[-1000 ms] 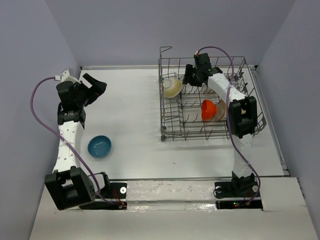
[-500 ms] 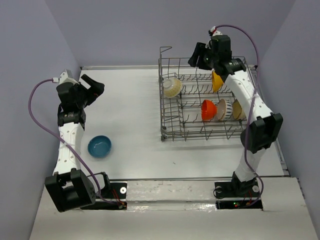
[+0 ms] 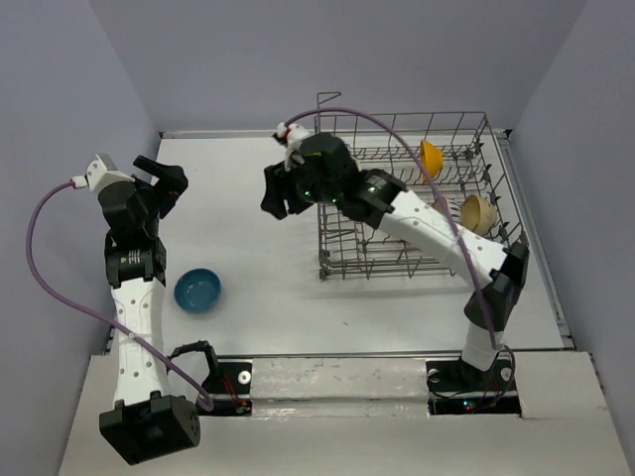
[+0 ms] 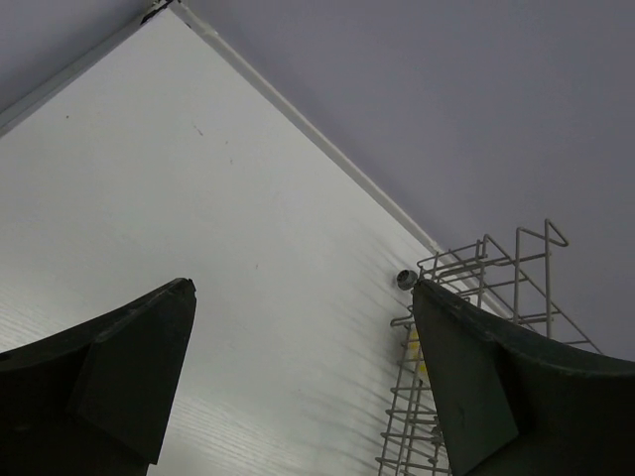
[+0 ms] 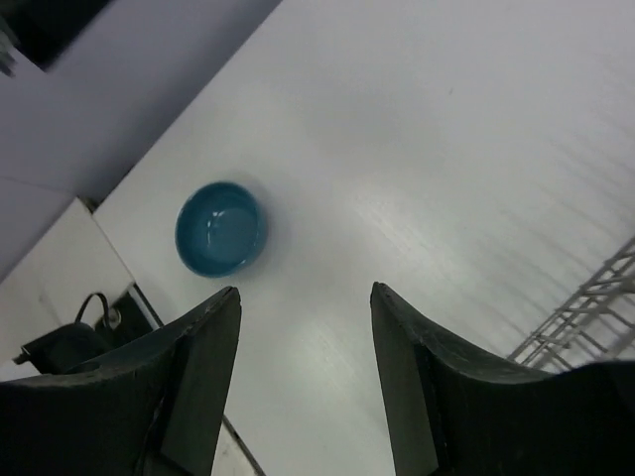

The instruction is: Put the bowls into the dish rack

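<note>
The blue bowl (image 3: 198, 291) sits upright on the white table at the near left. It also shows in the right wrist view (image 5: 220, 227), ahead and left of my open, empty right gripper (image 5: 306, 291). That gripper (image 3: 278, 198) hangs above the table just left of the grey wire dish rack (image 3: 392, 263). In the rack a yellow-orange bowl (image 3: 430, 156) and a tan bowl (image 3: 477, 213) stand on edge; my right arm hides the other bowls. My left gripper (image 3: 167, 178) is open and empty at the far left, well above the table (image 4: 303, 286).
The rack's left corner (image 4: 476, 288) shows in the left wrist view, and its edge (image 5: 595, 317) in the right wrist view. Purple walls close the table at the back and both sides. Cables and arm bases sit at the near edge.
My right arm has swung from the rack's back right across it to the left, out over the table, and now covers the rack's middle. My left arm has drawn back and up a little.
</note>
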Robot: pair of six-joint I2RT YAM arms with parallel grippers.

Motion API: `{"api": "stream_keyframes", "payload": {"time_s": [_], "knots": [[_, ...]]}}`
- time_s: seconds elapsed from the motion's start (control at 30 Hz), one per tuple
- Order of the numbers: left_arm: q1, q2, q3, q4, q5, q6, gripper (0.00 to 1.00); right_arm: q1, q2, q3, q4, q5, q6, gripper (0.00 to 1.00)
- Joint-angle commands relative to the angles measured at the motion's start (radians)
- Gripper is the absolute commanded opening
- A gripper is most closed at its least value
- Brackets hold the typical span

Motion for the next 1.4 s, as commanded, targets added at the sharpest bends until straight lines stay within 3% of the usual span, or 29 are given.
{"api": "stream_keyframes", "payload": {"time_s": [0.0, 0.13, 0.4, 1.37], "knots": [[0.004, -0.049, 0.103, -0.004, 0.006, 0.021, 0.99, 0.081, 0.138, 0.043, -0.022, 0.092, -0.037, 0.61], [0.006, -0.067, 0.204, -0.081, -0.012, 0.067, 0.99, 0.174, 0.33, 0.135, -0.01, 0.106, -0.037, 0.6], [0.006, -0.102, 0.194, -0.083, -0.011, 0.064, 0.99, 0.253, 0.557, 0.27, -0.007, 0.078, -0.013, 0.6], [0.006, -0.112, 0.152, -0.038, 0.03, 0.066, 0.99, 0.323, 0.821, 0.453, 0.076, 0.098, 0.126, 0.59]]}}
